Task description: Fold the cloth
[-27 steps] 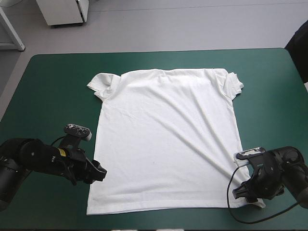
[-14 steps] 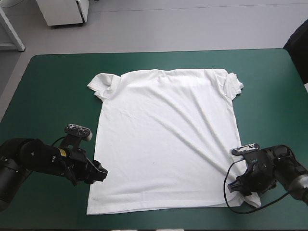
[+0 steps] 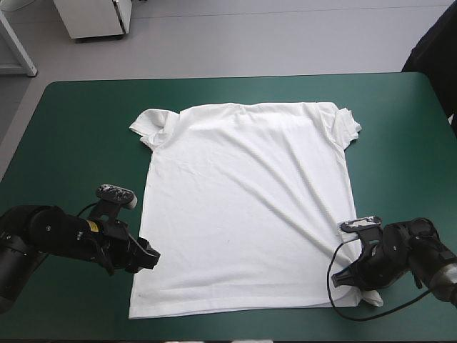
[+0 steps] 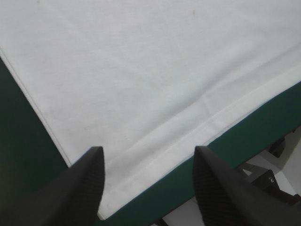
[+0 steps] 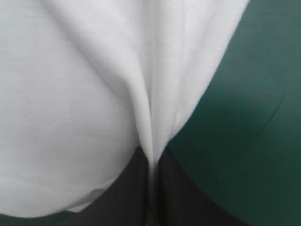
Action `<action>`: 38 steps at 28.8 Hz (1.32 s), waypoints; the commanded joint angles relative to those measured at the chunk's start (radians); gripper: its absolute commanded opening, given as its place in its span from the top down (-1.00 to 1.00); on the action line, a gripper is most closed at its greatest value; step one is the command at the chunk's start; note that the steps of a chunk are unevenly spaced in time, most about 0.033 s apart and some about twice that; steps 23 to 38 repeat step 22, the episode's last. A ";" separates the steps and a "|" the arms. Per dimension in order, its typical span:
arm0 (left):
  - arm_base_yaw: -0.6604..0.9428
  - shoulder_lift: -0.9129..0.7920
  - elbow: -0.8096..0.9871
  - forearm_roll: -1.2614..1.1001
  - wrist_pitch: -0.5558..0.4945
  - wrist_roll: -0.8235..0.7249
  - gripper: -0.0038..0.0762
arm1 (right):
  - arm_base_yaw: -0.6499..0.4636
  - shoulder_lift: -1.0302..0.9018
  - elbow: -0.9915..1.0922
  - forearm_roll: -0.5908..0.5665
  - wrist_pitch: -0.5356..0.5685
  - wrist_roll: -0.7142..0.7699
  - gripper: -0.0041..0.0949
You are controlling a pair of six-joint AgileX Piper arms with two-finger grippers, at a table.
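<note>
T-shirt (image 3: 246, 207) is flat on the bench (image 3: 78, 121). My right claw (image 3: 351, 277) is clamped on its near right corner, my left claw (image 3: 148, 256) apart at the near left one. Risk?

— I'd say skew: lifting with only one corner held would drag it crooked and wrinkled.

Both arms are black. The left arm (image 3: 43, 232) is built of thick rounded segments, with a small yellow label (image 3: 91, 226) near the wrist. The right arm (image 3: 428, 250) is likewise bulky and rounded, its casing slightly glossy. The left hand (image 3: 148, 256) and the right hand (image 3: 343, 278) each carry two broad matte black fingers (image 4: 84, 181), curved like fins and narrowing from wide bases to blunt points.
</note>
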State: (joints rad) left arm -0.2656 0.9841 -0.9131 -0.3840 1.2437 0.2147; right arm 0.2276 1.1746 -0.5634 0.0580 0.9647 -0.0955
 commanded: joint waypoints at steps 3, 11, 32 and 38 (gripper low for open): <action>-0.001 -0.012 -0.023 -0.001 0.044 -0.025 -0.11 | 0.001 -0.018 -0.024 -0.009 0.069 -0.015 0.95; -0.001 0.006 -0.012 0.236 0.044 -0.025 -0.11 | 0.002 -0.138 -0.197 -0.009 0.156 -0.015 0.95; -0.001 0.011 0.182 0.106 0.044 -0.023 -0.23 | 0.006 -0.186 -0.263 -0.001 0.184 -0.019 0.95; -0.001 0.011 0.182 0.106 0.044 -0.023 -0.23 | 0.006 -0.186 -0.263 -0.001 0.184 -0.019 0.95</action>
